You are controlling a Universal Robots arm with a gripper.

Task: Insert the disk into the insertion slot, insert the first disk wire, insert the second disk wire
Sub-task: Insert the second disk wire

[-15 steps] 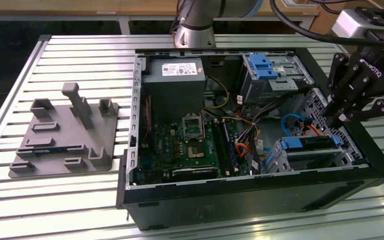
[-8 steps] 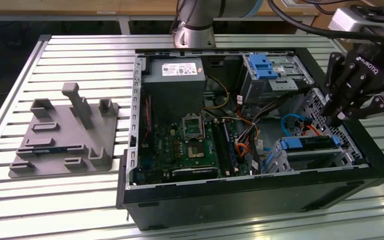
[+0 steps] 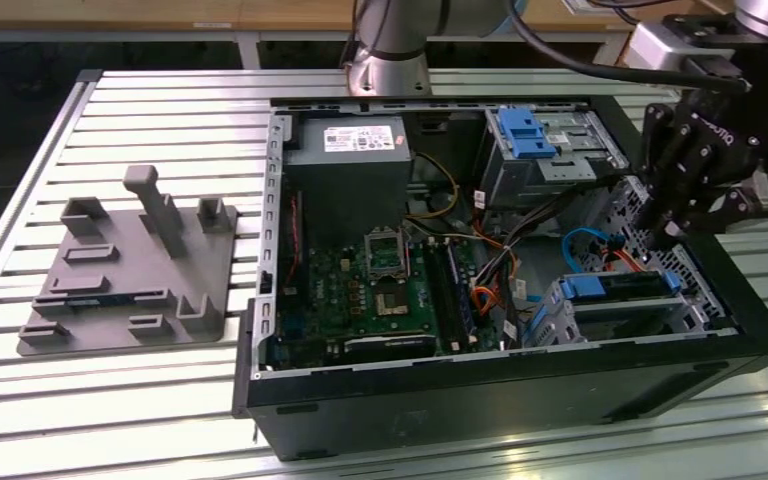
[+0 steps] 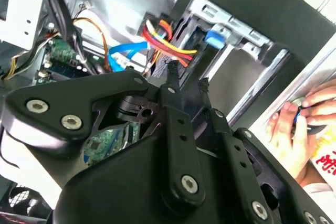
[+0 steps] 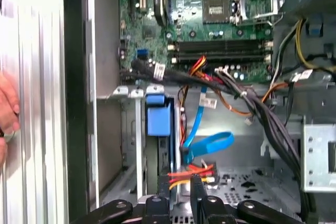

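– On top of the slatted bench (image 3: 157, 400), what takes up the most room?
– The black computer case (image 3: 491, 385), lying open, with the robot arm (image 3: 391, 45) rising behind it. Close beside the case, toward the exterior view's left, a grey moulded fixture (image 3: 117, 290) lies on the bench.
– And inside the case?
– A green motherboard (image 3: 384, 290) in the middle, a grey power supply (image 3: 344, 170) beyond it, and a taller metal bay (image 3: 571, 160) with a blue latch at the far side.
– Where is the disk?
– The disk (image 3: 620, 288) sits in the insertion slot (image 3: 554, 322), the silver sheet-metal cage in the case's corner toward the exterior view's right. It shows edge-on there, with a bright blue bracket along the top and a dull silver body beneath.
– And the hand?
– The hand (image 3: 654, 240) hangs inside the case, just above the slot. It is partly open. In the first wrist view a bundle of red, orange and yellow wires (image 5: 191, 171) lies right at its tip, and I cannot tell if they touch. A flat blue cable (image 5: 210, 144) loops just beside them.
– Anything smaller?
– A person's hand (image 4: 294, 124), outside the case wall in the second wrist view.
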